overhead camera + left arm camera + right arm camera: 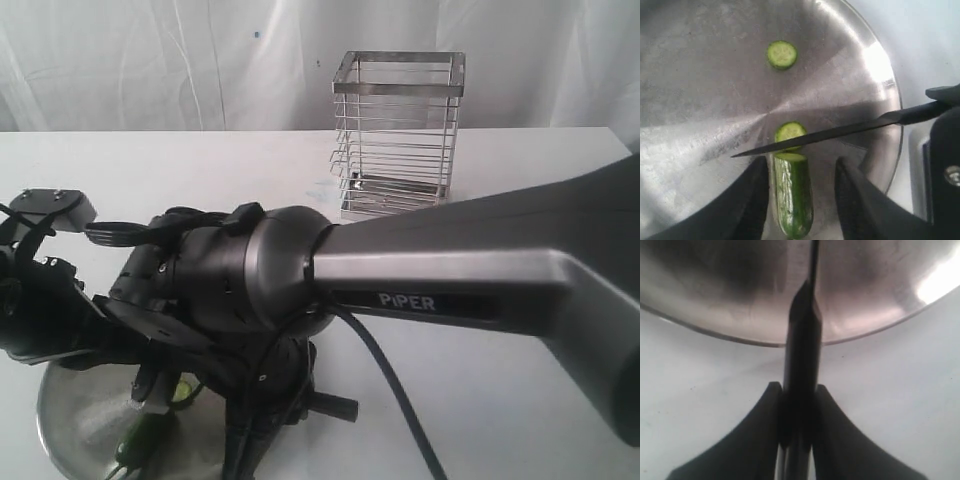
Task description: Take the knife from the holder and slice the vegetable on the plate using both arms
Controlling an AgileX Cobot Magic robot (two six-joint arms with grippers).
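r gripper (797, 392) clamps knife (840, 131) – l gripper (800, 167) open astride veg (794, 200) on plate (715, 75).

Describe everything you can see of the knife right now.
The knife is small, with a thin dark pointed blade and a slim dark handle. The right gripper is shut on the handle. The blade reaches over the plate, edge down, between the vegetable and a cut slice, tip free.
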